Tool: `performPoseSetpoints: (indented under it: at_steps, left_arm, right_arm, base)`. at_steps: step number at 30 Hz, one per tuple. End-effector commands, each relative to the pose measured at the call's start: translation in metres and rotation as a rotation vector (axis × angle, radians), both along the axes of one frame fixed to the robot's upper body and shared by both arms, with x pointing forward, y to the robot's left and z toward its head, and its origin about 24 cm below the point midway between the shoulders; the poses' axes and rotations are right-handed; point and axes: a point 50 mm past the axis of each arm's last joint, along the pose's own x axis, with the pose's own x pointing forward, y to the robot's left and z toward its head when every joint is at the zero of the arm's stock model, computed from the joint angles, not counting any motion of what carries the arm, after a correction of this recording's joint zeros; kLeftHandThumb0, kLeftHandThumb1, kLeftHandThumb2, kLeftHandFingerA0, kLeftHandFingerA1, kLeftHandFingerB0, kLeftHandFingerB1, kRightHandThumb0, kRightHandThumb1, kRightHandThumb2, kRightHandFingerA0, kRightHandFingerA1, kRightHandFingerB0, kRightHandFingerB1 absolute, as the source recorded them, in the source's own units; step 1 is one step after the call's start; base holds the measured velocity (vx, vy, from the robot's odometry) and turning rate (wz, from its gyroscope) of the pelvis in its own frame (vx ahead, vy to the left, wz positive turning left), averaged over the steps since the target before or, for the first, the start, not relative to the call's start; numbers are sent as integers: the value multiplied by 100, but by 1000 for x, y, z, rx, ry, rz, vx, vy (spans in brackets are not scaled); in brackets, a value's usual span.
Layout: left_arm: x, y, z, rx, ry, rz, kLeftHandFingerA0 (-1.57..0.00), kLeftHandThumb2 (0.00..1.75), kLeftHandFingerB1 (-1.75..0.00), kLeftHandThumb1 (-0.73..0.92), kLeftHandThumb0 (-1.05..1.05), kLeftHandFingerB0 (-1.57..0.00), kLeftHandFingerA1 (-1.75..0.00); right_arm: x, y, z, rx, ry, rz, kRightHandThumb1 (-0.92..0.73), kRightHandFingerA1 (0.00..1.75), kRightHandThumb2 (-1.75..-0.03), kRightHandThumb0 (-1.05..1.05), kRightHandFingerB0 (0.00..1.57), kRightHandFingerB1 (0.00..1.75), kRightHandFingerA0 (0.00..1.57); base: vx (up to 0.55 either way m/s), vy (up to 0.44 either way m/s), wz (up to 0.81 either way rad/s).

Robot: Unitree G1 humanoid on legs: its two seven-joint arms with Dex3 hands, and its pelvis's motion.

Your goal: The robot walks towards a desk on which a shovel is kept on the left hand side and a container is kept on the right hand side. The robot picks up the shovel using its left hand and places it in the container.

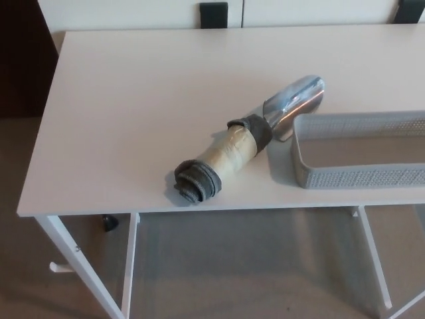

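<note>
The shovel (249, 139) lies on the white desk (133, 113), slanting from near the front edge up to the right. Its thick handle is wrapped in tan tape with grey foam at both ends, and its shiny metal scoop (297, 102) points to the far right. The scoop's side rests right beside the far left corner of the grey mesh container (362, 156); I cannot tell whether they touch. The container stands on the desk's right side, cut off by the picture's right edge, with nothing inside. Neither of my hands shows.
The desk's white legs (80, 266) stand on a brownish floor below the front edge. A small black object (109, 222) lies on the floor under the desk's left side. Dark fittings (214, 14) sit against the wall behind the desk.
</note>
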Motion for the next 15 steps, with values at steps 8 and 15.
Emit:
performPoseSetpoints:
  at_steps: [8,15]
  left_arm:
    - [1,3,3,3,-22,5,-58,59,-36,65,-43,-43,-43]
    - [7,-41,61,148,-315,-536,-47,59,-33,55,-62,-38,-37]
  right_arm:
    - [3,-1,2,-16,-17,20,-60,48,-57,-36,49,42,62]
    - [4,0,1,1,-11,0,-60,48,-57,-35,50,42,63]
  base:
    - [0,0,0]
    - [0,0,0]
